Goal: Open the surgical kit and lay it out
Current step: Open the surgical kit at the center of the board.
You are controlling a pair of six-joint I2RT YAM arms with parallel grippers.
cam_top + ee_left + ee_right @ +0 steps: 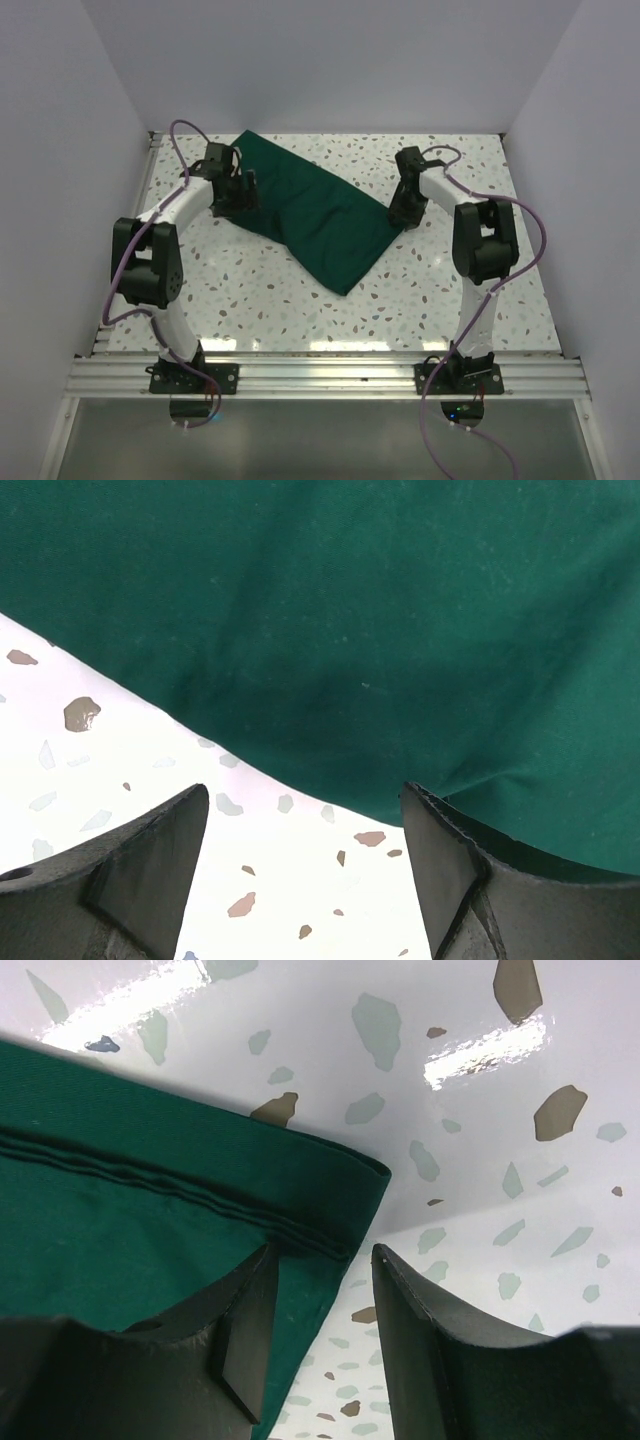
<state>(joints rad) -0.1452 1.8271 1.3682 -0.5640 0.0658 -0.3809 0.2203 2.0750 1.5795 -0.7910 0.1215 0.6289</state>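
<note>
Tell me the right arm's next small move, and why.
Probably close the right gripper on the green cloth: its folded edge lies between the part-open jaws, one finger over cloth, the other over the table.

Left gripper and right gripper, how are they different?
The left gripper holds its jaws wide; the right gripper holds them closer together. The left gripper faces a plain edge of the cloth; the right gripper sits at a stitched corner, one finger over it. Both are black, open, and at the cloth's edge, holding nothing.
</note>
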